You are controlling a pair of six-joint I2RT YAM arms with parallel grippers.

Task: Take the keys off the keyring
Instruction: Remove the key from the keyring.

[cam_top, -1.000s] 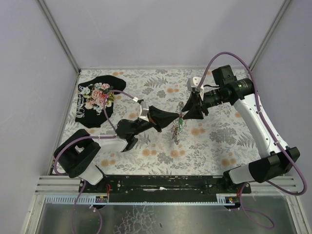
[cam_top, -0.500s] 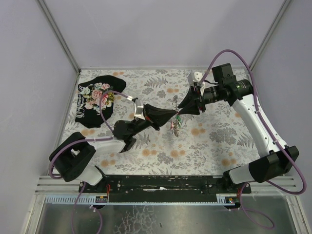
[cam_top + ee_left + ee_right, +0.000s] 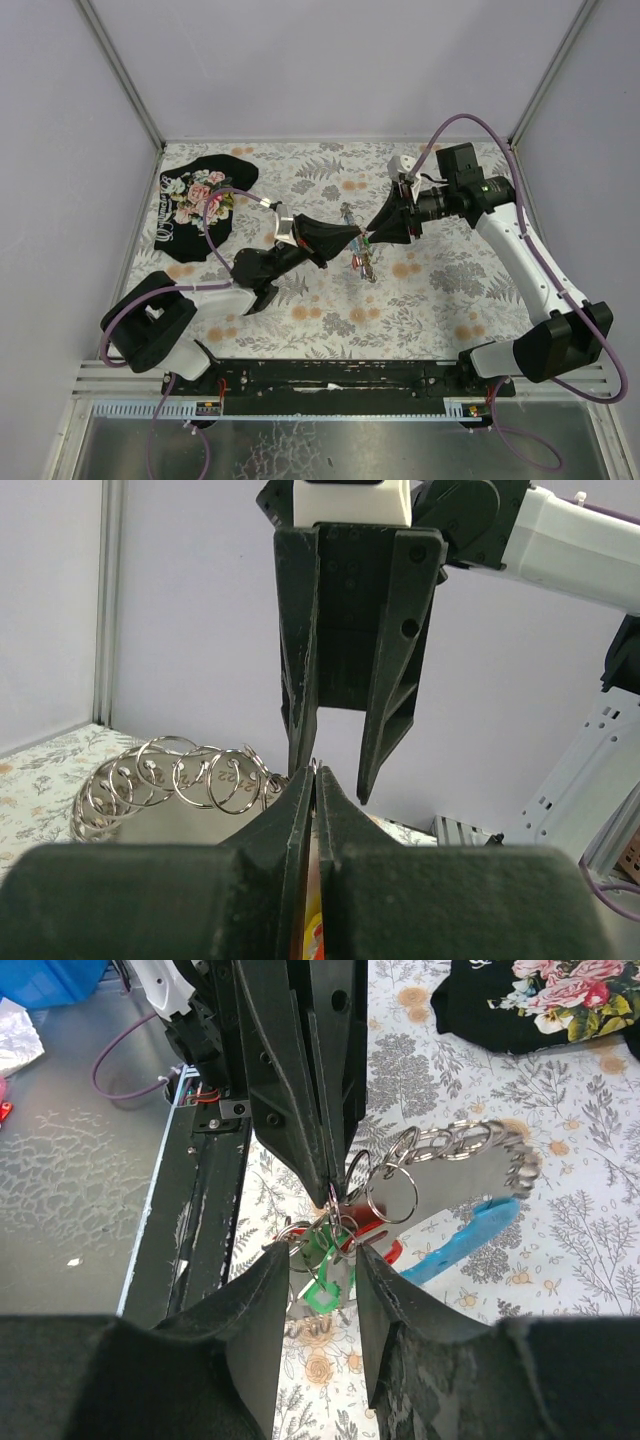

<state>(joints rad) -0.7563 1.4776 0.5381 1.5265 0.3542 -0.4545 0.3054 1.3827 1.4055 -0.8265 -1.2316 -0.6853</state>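
My left gripper [image 3: 354, 238] is shut on the keyring [image 3: 333, 1200] and holds it above the table. In the left wrist view the jaws [image 3: 315, 776] are pressed together, with a yellow and red bit showing between them. The keys [image 3: 328, 1282], with green and red heads, hang under the ring and also show in the top view [image 3: 366, 262]. A chain of silvery rings [image 3: 180, 776] leads to the grey and light-blue fob [image 3: 470, 1228]. My right gripper [image 3: 318, 1260] is open, facing the left one, with its fingers either side of the key cluster. It also shows in the top view [image 3: 373, 236].
A black floral cloth [image 3: 195, 205] lies at the table's back left. The floral table cover [image 3: 440, 290] spreads below the grippers. The black front rail [image 3: 340, 375] runs along the near edge. The enclosure walls stand close on both sides.
My right gripper has barely moved, turning slightly, and now straddles the keys. The left gripper has kept its hold and shifted slightly; the fob has swung up and left.
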